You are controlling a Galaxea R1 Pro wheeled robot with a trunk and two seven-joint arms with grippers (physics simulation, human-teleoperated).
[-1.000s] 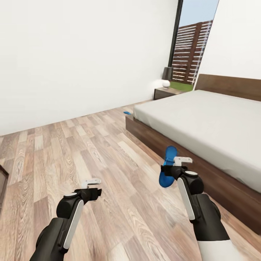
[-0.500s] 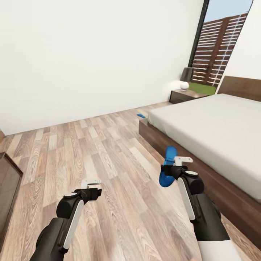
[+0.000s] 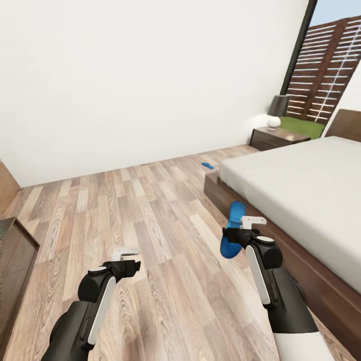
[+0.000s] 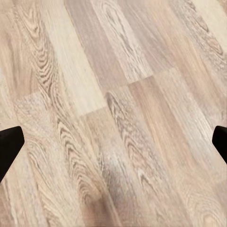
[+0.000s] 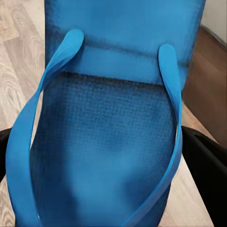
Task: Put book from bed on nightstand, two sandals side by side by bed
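My right gripper (image 3: pixel 239 231) is shut on a bright blue sandal (image 3: pixel 232 230) and holds it on end above the floor, close to the bed's side. That sandal (image 5: pixel 109 127) sits between the dark fingers in the right wrist view. The other sandal (image 3: pixel 207 165) lies on the floor by the bed's (image 3: pixel 301 190) far corner. A dark nightstand (image 3: pixel 278 138) stands beside the bed near the window. My left gripper (image 3: pixel 126 256) is open over bare floor with nothing in it; its fingertips (image 4: pixel 9 146) show at the edges of the left wrist view. The book is out of view.
A lamp (image 3: pixel 276 111) with a white base stands on the nightstand. A dark wooden cabinet (image 3: pixel 12 265) juts in at the left edge. White wall runs along the back, and wood-plank floor (image 3: pixel 150 210) stretches between me and the bed.
The camera has turned left: bed, nightstand and window slid to the right, and the cabinet came into view. Both arms keep their pose, the sandal still held.
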